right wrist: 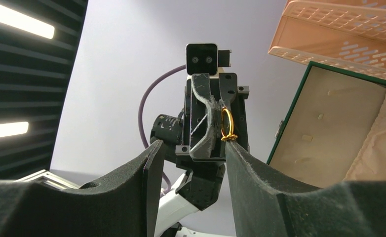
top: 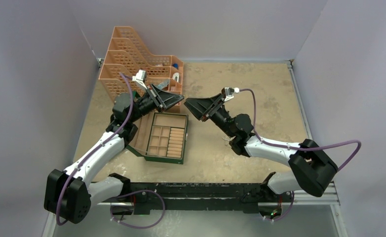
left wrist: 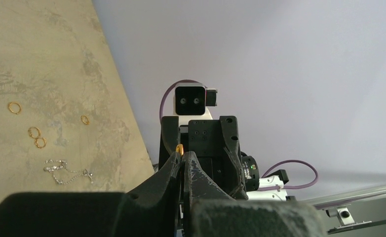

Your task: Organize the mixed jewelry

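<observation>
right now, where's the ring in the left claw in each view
top external: too small to make out; it would be at the tip of the left claw.
left wrist: ring at centre, a gold speck pinched between the claw's own fingertips.
right wrist: ring at centre, upright in the facing claw.
shared landmark: the left claw, in all three views.

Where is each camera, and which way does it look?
Top external: above, behind the arms, looking down at the table; both arms show.
Left wrist: on left arm, facing the right gripper; own shut fingers show.
Right wrist: on right arm, facing the left gripper; own open fingers show.
Shared: both wrist views show the gold ring.
</observation>
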Robot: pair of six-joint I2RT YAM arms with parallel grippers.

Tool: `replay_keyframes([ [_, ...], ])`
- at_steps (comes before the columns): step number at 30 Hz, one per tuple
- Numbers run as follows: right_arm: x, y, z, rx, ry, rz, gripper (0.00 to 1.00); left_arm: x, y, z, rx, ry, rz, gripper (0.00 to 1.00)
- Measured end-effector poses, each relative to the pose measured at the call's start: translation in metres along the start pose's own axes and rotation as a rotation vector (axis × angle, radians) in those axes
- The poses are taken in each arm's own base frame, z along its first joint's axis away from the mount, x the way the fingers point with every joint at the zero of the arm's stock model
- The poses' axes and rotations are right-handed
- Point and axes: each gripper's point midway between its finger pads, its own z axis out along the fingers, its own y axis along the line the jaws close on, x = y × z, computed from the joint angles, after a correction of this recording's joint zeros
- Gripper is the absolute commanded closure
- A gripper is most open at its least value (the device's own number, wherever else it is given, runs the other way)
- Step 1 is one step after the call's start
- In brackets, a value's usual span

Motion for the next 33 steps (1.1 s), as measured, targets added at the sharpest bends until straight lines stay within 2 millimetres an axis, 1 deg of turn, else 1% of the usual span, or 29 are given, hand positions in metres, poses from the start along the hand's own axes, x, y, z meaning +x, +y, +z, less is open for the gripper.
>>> replay_keyframes([
  [8, -0.003, -0.001, 0.001, 0.003, -0.02, 0.0, 0.49, 0.0, -0.003, 0.0, 0.007, -0.002, -0.018, 1.0],
  [17, -0.003, -0.008, 0.002, 0.025, -0.021, 0.002, 0.48, 0.0, -0.003, 0.0, 0.009, 0.0, -0.017, 1.0],
  [20, -0.004, -0.012, 0.002, 0.038, -0.023, 0.003, 0.52, 0.0, -0.005, -0.001, 0.013, 0.002, -0.015, 1.0],
  [26, -0.009, -0.01, 0.004, 0.029, -0.056, -0.001, 0.59, 0.001, -0.008, -0.002, 0.019, 0.001, -0.016, 1.0],
  [30, -0.011, -0.007, 0.004, 0.016, -0.067, -0.004, 0.65, 0.004, -0.004, -0.005, 0.017, 0.004, -0.036, 1.0],
  [33, -0.011, -0.012, 0.006, 0.022, -0.066, -0.003, 0.67, 0.005, -0.001, -0.005, 0.014, 0.005, -0.041, 1.0],
])
